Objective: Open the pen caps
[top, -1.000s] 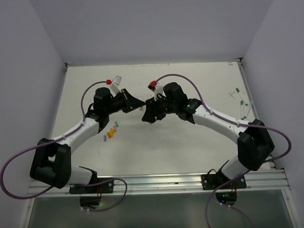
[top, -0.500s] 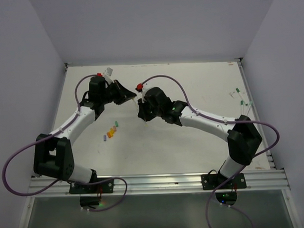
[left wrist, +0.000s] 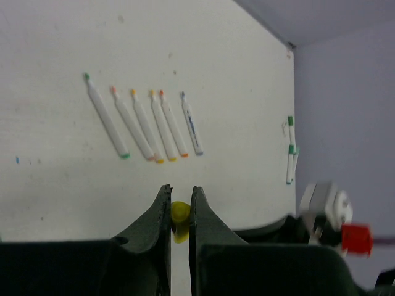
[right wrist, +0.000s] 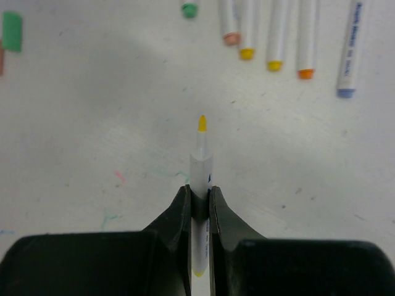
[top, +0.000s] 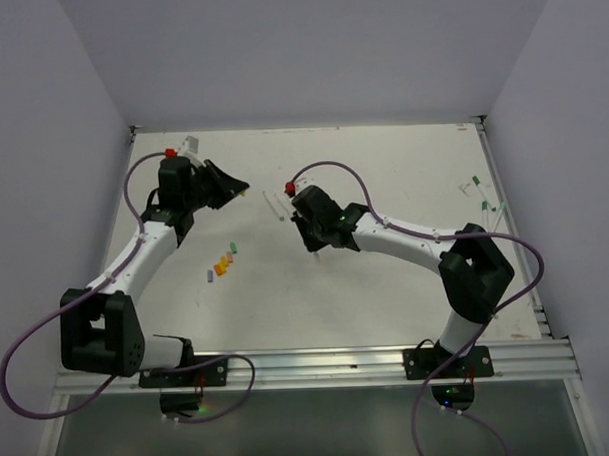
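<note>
Arms are separating: left pincer [left wrist: 179, 192] is pinching the small yellow plastic cap [left wrist: 179, 216] tight at the white desk's [top: 387, 285] 10 o'clock, right pincer [right wrist: 199, 191] is clamping the thin white-barrelled yellow-tipped pen [right wrist: 201, 165] near centre. This cap is off.

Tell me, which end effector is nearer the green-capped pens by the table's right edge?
Right. The right end effector, gripping a yellow pen, is left of the green-capped pens, near the middle; the left end effector, holding the yellow cap, sits farther left still.
</note>
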Robot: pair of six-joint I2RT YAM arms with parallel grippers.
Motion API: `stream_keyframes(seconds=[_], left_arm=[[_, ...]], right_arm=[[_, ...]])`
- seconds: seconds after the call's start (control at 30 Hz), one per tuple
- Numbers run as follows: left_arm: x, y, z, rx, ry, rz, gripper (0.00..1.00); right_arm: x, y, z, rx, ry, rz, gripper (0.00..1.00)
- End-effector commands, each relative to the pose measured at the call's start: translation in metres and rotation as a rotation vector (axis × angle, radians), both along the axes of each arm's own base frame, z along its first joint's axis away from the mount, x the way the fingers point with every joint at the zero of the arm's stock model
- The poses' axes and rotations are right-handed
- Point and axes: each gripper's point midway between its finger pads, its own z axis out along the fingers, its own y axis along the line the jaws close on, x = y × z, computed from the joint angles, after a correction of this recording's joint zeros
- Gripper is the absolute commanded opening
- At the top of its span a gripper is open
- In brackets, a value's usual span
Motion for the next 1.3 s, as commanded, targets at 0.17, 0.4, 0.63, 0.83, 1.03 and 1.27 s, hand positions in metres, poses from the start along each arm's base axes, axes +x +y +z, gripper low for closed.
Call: stream_keyframes(seconds=[0.17,0.4,0.63,0.83,1.03,1.27], left_arm=[[-0.095,-0.040,-0.053,0.091,0.046,-0.164,0.00],[-0.134,-0.025,-0.090,0.140,0.119,-0.153,0.00],[-0.166,-0.018,-0.144,0.152,0.292,-0.125,0.00],[-0.176,0.007,-0.174,0.244,0.449,0.004,0.00],[-0.183,0.028,-0.190,0.340,0.542,0.096,0.00],[-0.178,0.034,-0.189,0.380,0.559,0.124,0.02]], right_arm=[[0.053,-0.022,-0.015,-0.031,0.047,-0.111,0.00],[0.057,-0.035,-0.043,-0.059,0.107,-0.125,0.00],[0.047,-0.031,-0.058,-0.031,0.153,-0.100,0.15],[0.046,-0.026,-0.060,-0.011,0.168,-0.092,0.34],[0.043,-0.023,-0.055,0.021,0.172,-0.082,0.54],[0.041,-0.025,-0.012,0.084,0.091,-0.070,0.64]])
